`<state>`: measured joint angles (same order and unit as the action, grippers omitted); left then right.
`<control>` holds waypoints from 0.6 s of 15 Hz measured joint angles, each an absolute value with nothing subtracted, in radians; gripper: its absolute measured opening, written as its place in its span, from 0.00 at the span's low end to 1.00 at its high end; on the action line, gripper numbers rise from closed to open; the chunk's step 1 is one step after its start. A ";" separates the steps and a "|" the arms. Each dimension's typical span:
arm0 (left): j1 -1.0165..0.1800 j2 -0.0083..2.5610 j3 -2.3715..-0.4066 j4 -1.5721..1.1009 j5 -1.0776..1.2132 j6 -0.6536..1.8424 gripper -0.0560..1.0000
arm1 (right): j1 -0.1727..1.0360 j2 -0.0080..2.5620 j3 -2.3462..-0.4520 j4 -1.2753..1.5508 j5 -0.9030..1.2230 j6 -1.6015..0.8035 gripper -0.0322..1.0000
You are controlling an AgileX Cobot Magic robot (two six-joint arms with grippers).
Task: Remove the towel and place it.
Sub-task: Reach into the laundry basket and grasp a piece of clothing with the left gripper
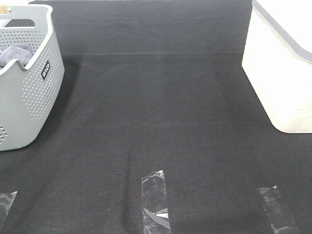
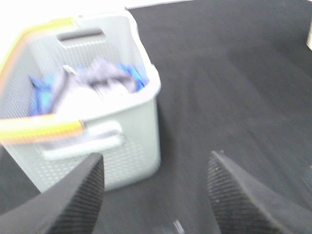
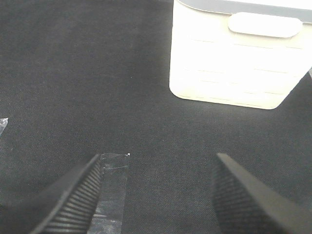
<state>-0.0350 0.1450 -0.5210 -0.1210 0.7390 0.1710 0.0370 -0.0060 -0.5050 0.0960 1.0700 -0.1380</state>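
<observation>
The slate-grey towel (image 1: 15, 53) lies bunched inside the grey perforated basket (image 1: 36, 92) at the far left; only a small part shows over the rim. In the blurred left wrist view the towel (image 2: 100, 73) sits on top of a bright blue cloth (image 2: 41, 97) inside the basket (image 2: 131, 141). My left gripper (image 2: 156, 163) is open and empty, hovering short of the basket over the black mat. My right gripper (image 3: 157, 158) is also open and empty above the mat. Neither gripper appears in the exterior high view.
A white bin (image 1: 285, 68) stands at the right edge, and it also shows ahead of the right gripper as the white bin (image 3: 234, 58). Clear tape strips (image 1: 156, 202) (image 1: 275, 207) lie on the black mat near the front. The basket has an orange handle (image 2: 41, 127).
</observation>
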 joint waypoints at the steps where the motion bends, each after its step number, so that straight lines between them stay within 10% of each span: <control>1: -0.035 0.211 -0.521 -0.100 0.654 0.171 0.62 | 0.037 -0.006 -0.505 0.096 1.070 -0.138 0.63; 9: -0.035 0.976 -0.854 -0.019 0.447 0.144 0.62 | 0.037 -0.006 -0.505 0.096 1.070 -0.138 0.63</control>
